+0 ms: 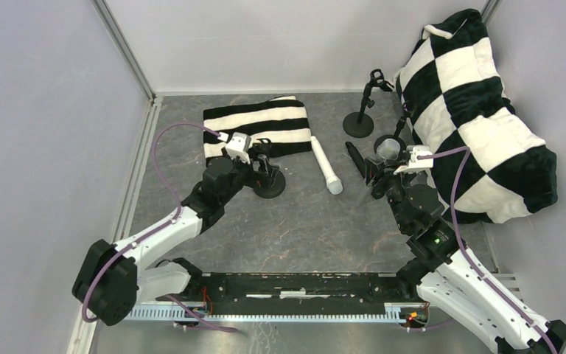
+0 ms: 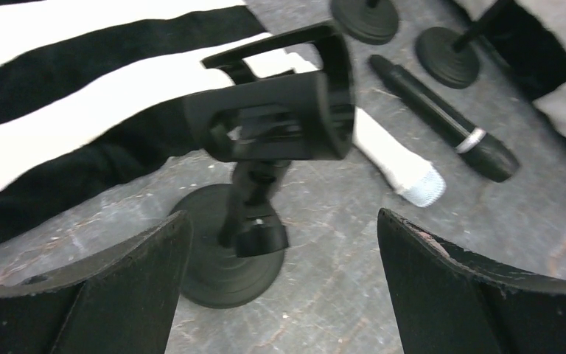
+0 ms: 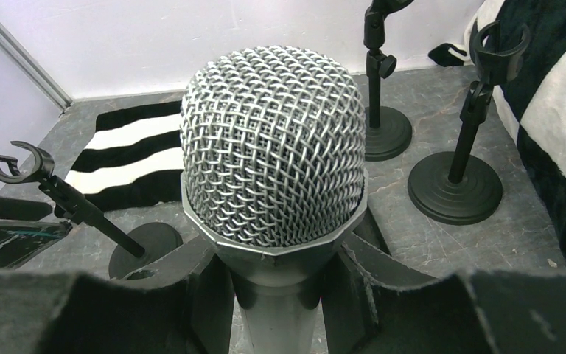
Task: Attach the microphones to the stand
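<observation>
Half the silver-grey microphone [image 3: 273, 147] hides in the right jaws, gripped tight; left jaws gape near a stand [image 2: 280, 118]; grey marbled surface [image 1: 302, 228], pale walls [image 1: 265, 44].

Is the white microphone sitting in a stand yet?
No, the white microphone lies flat on the table, not clipped into any stand.

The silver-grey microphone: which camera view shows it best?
The right wrist view. The silver-grey microphone fills the frame, its mesh head sharp, clamped in the right gripper. The top external view shows its small head; the left wrist view does not show it.
</observation>
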